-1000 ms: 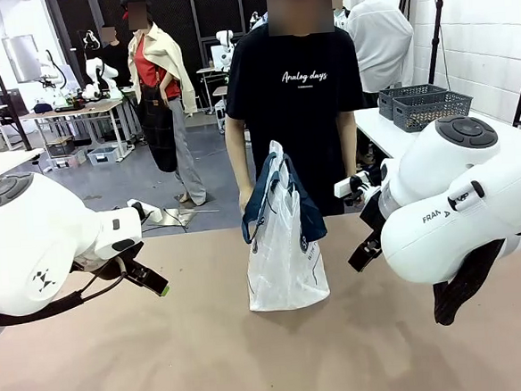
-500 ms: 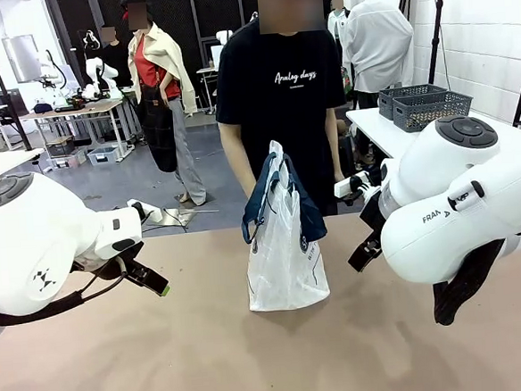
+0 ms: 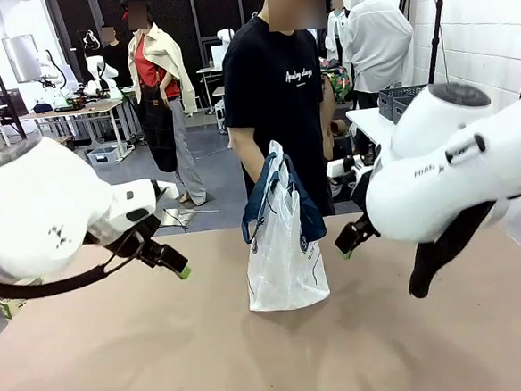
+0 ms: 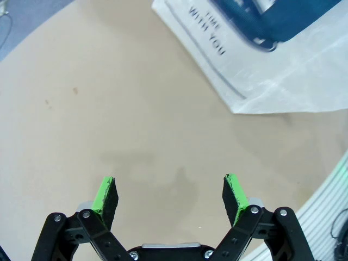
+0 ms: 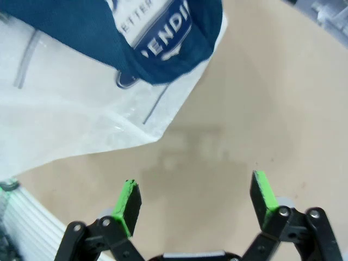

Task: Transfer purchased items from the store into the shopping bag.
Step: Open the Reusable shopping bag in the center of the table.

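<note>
Translucent whitish shopping bag [image 3: 284, 274], upright, navy handles [image 3: 258, 209]

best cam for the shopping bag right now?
Front view: the whole shopping bag stands upright on the table, navy handles draped over it. Left wrist view catches one printed corner; right wrist view a lower corner and navy print.

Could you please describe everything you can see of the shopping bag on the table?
The translucent whitish plastic shopping bag stands upright on the tan table, towards its far side, in front of the person. Its dark navy strap handles droop over the top. A round navy logo with white lettering marks one face, and dark print reads "TIME WITH YOU". The plastic looks crinkled.
</note>
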`<action>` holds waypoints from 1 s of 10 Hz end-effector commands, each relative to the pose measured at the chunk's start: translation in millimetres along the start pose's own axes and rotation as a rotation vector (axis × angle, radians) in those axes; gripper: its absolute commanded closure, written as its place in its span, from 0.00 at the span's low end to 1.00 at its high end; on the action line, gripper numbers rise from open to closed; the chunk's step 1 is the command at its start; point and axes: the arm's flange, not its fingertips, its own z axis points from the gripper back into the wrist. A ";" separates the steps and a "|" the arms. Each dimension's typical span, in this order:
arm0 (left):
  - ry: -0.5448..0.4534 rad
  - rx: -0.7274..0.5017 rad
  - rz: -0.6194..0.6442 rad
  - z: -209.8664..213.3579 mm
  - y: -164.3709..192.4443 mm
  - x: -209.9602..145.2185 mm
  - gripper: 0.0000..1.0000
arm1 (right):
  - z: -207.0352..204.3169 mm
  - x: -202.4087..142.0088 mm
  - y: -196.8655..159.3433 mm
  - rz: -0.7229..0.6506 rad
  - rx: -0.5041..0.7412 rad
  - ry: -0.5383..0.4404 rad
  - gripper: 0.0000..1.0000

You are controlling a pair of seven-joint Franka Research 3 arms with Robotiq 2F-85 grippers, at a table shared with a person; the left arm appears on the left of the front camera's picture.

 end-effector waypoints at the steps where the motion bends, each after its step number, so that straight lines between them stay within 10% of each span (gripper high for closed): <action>1: 0.011 -0.084 0.014 19.2 12.4 31.4 0.00 | 39.5 27.0 -2.2 -0.054 0.012 0.013 0.00; 7: -0.036 -0.145 0.011 64.7 -5.4 155.6 0.00 | 123.4 124.2 -25.8 -0.121 0.007 0.024 0.00; 10: -0.047 -0.112 -0.011 68.5 -11.3 143.1 0.00 | 132.4 121.7 -28.6 -0.109 0.004 0.001 0.00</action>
